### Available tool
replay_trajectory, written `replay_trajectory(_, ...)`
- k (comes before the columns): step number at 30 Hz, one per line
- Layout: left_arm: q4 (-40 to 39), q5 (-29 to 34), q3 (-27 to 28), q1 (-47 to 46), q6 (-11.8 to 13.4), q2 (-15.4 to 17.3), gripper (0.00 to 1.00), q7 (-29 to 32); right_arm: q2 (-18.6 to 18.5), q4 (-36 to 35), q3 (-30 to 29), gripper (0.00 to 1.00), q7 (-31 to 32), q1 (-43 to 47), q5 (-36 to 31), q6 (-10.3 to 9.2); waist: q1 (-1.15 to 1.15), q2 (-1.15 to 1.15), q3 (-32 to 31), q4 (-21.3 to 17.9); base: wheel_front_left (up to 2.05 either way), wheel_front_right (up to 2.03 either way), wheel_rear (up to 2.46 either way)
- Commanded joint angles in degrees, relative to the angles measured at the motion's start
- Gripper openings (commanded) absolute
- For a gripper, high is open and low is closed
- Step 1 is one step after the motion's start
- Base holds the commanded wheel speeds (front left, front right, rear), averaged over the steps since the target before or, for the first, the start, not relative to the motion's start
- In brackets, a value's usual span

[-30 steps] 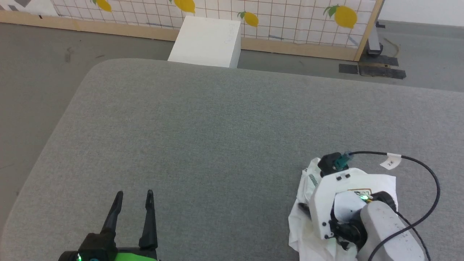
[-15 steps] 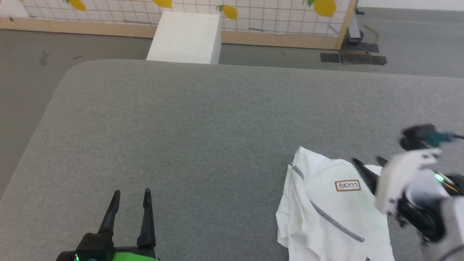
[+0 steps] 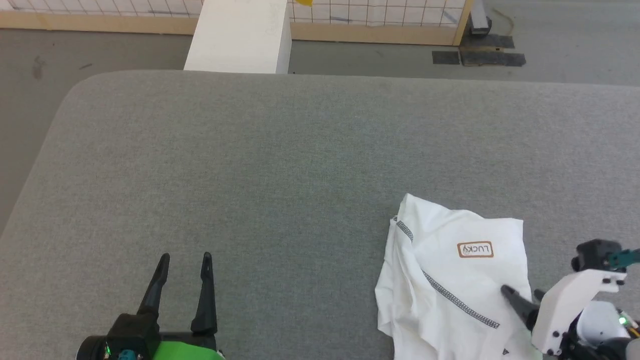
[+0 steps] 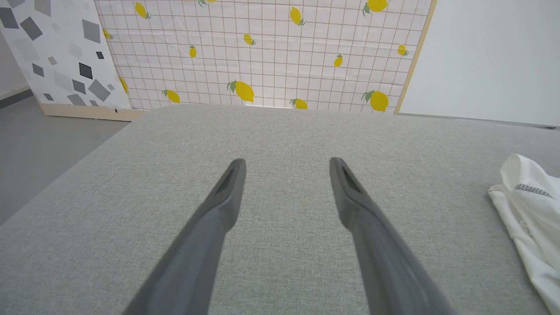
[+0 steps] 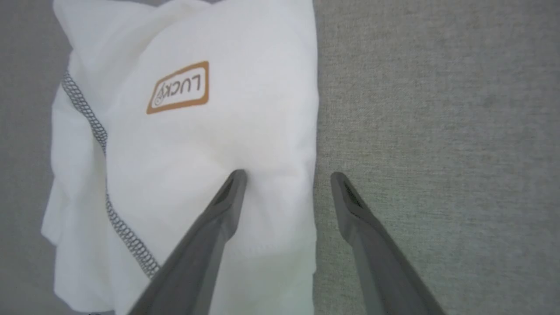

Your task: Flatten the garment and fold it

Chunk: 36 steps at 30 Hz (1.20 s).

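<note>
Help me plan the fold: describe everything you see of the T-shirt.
The T-shirt is white, soft fabric, lying crumpled and partly folded over itself on the grey padded surface, toward the robot's right. Dark zigzag stitching runs diagonally; a brown-framed LUCKY label faces up. The open right pincer straddles one edge; contact unclear.

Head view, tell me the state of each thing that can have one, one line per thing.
garment: bunched up on the grey padded surface, not flat, ungripped.
left gripper: open, empty, apart from the garment.
right gripper: open, empty, one finger over the garment's edge, the other over bare surface.
white box: upright, beyond the surface's far edge.
</note>
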Motion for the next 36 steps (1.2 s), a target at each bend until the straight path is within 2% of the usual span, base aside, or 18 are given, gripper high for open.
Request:
replay_trajectory(1, 0.1, 1.0, 0.1, -1.0, -0.3, 0.3, 1.00, -0.2, 0.3, 1.1, 0.0, 1.00, -0.4, -0.9, -0.3, -0.08, 0.00, 0.00, 0.4, 0.6, 0.00, 0.00, 0.00)
replay_trajectory(11, 0.1, 1.1, -0.2, -1.8, -0.3, 0.6, 1.00, -0.2, 0.9, 11.0, -1.6, 1.00, -0.8, -5.8, -2.3, -0.08, 0.00, 0.00, 2.3, 3.2, 0.00, 0.00, 0.00)
replay_trajectory(12, 0.1, 1.0, -0.2, -1.9, -0.3, 0.6, 1.00, -0.2, 1.0, 11.6, -1.5, 0.83, -0.8, -6.3, -2.1, -0.08, 0.00, 0.00, 2.5, 3.4, 0.00, 0.00, 0.00)
replay_trajectory(13, 0.1, 1.0, -0.2, -2.0, -0.3, 0.6, 1.00, -0.2, 1.1, 12.0, -1.5, 0.40, -0.9, -6.7, -2.1, -0.08, 0.00, 0.00, 2.6, 3.5, 0.00, 0.00, 0.00)
replay_trajectory(14, 0.1, 0.9, -0.3, -2.0, -0.3, 0.6, 1.00, -0.2, 1.1, 12.3, -1.0, 0.10, -0.8, -7.1, -2.2, -0.08, 0.00, 0.00, 2.7, 3.6, 0.00, 0.00, 0.00)
replay_trajectory(15, 0.2, 0.9, -0.3, -2.1, -0.2, 0.5, 1.00, -0.2, 0.9, 12.4, -0.6, 0.00, -0.8, -7.2, -2.3, -0.08, 0.00, 0.00, 2.7, 3.7, 0.00, 0.00, 0.00)
replay_trajectory(21, 0.5, 0.6, -0.1, -1.8, 0.1, 0.3, 1.00, -0.2, -1.7, 11.2, 1.4, 0.00, -1.5, -7.9, -2.3, -0.08, 0.00, 0.00, 2.0, 2.8, 0.00, 0.00, 0.00)
replay_trajectory(30, -0.1, 1.1, -0.7, -1.6, -0.2, 0.3, 1.00, -0.2, -7.6, 5.3, 7.4, 0.00, -0.5, -9.9, -0.2, -0.08, 0.00, 0.00, 1.6, -2.5, 0.00, 0.00, 0.00)
replay_trajectory(36, -0.5, 1.9, -1.3, -3.2, -0.5, 1.2, 1.00, -0.2, -16.8, 3.1, 13.5, 0.00, -0.2, -12.6, -0.5, -0.08, 0.00, 0.00, 3.7, -6.4, 0.00, 0.00, 0.00)
